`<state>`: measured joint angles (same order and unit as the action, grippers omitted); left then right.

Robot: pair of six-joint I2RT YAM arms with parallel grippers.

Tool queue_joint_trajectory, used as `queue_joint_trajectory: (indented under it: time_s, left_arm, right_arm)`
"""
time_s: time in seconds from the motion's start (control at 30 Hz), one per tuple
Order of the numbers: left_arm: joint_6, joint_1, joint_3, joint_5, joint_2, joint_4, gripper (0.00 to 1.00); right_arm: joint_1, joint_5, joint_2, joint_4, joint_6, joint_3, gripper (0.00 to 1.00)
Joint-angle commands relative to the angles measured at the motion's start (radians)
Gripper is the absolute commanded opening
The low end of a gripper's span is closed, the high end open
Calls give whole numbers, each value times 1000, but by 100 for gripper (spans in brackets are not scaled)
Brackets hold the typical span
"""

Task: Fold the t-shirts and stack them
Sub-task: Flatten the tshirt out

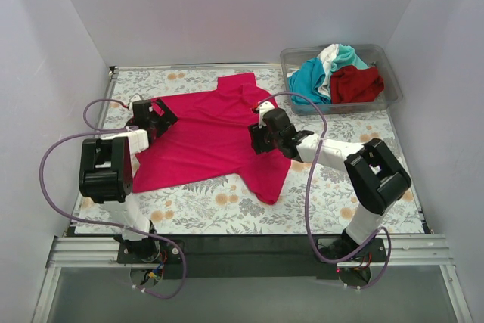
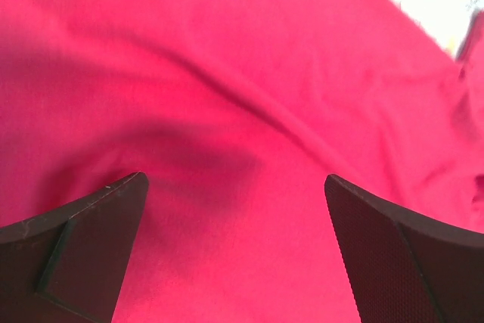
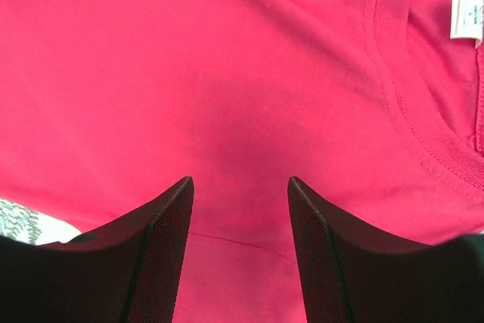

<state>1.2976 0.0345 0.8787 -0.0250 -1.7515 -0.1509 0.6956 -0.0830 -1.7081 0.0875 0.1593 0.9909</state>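
1. Nearest the arms, the pink shirt (image 1: 204, 141) lay spread on the table (image 1: 227, 213), mostly flat, with one sleeve-like flap hanging toward the near edge.
2. The shirt's long axis looked to run left to right. The hem end sat by the left gripper (image 1: 155, 120) and the neck end under the right gripper (image 1: 261, 135), so each arm already had its own end within reach.
3. Left wrist view: the left gripper (image 2: 234, 179) was spread wide, nothing between the fingers (image 2: 98, 240), and pink cloth lay directly below with a soft ridge crossing it. I could not tell whether the tips touched.
4. Right wrist view: the right gripper (image 3: 240, 181) was parted to a narrower gap and held nothing. The collar (image 3: 423, 141) and its label (image 3: 467, 13) lay off to one side of the fingers, not between them.
5. My read — the shirt sat directly beneath both hands, so a pinch at each end needed a short drop, not a reach.
6. The cloth was bright magenta, thin and limp, with a few shallow creases.
7. Far right, the bin (image 1: 389, 100) held a teal shirt (image 1: 308, 79), a white shirt (image 1: 329, 58) and a dark red shirt (image 1: 355, 85), bunched together — none folded yet.
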Motion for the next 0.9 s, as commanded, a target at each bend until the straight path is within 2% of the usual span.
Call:
queue_joint_trajectory:
  time_s: [0.0,0.2,0.3,0.43,0.57,0.73,0.87]
  left_arm:
    - [-37,15,67,25,-83,17,98]
    - [-53,16,216,23,-218,47,98]
    - [-78,16,301,86,-284,51,98]
    - [-101,16,408,160,-365,51,98]
    - [-133,16,535,174,-442,63,98]
    - [-172,13,623,189,-483,82,98]
    - [-216,-21,637,177,-433,82,98]
  right_arm:
    - [-4,-8,-44,44,14,12,48]
    - [-54,61,-137,44,54,58,49]
    - [-79,75,-172,44,59,78,49]
    - [-128,175,-223,43,78,100,49]
    - [-179,206,-246,43,86,117,49]
    - [-209,209,-277,23,57,187,49]
    - [-211,224,-306,0,28,248,49]
